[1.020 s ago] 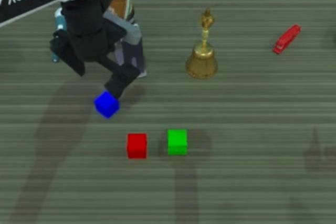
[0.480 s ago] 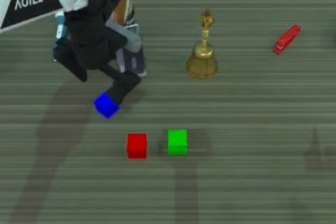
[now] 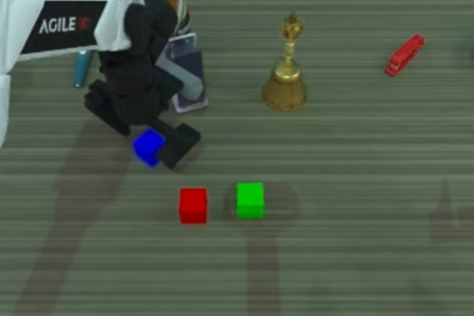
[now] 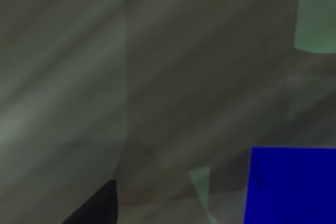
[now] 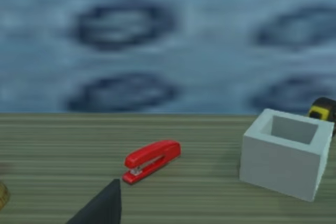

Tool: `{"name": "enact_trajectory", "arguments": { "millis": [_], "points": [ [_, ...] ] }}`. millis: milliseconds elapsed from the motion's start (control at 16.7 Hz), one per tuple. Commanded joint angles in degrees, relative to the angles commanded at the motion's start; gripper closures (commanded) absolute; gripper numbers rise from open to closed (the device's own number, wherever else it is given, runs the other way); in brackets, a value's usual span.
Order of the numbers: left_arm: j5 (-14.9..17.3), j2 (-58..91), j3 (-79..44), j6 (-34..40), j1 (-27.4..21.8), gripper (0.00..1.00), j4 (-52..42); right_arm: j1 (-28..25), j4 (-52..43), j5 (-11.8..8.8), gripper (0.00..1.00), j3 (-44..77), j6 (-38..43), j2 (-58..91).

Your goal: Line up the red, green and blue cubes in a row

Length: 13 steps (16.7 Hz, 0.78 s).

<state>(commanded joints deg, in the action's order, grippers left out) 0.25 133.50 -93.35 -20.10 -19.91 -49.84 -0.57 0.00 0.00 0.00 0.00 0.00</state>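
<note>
The left gripper (image 3: 164,143) is down at the blue cube (image 3: 149,146), jaws set wide around it and not yet closed, above and left of the red cube (image 3: 193,205) and green cube (image 3: 250,200), which sit side by side. A good grasp wants the fingers square to the cube's faces before closing. The top view misses the right arm; its wrist view shows a red stapler (image 5: 151,160) and grey box (image 5: 284,152).

Striped grey-green table (image 3: 355,183) meets a blue backdrop (image 5: 168,40) with dark, perhaps ring-shaped, blotches
</note>
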Motion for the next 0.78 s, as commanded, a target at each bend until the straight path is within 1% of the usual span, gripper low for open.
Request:
{"name": "enact_trajectory", "arguments": {
  "millis": [120, 780],
  "points": [
    [0.0, 0.0, 0.0, 0.0, 0.0, 0.0, 0.0, 0.0, 0.0, 0.0, 0.0, 0.0, 0.0, 0.0],
    [0.0, 0.0, 0.0, 0.0, 0.0, 0.83, 0.0, 0.0, 0.0, 0.0, 0.0, 0.0, 0.0, 0.0]
  ]
}}
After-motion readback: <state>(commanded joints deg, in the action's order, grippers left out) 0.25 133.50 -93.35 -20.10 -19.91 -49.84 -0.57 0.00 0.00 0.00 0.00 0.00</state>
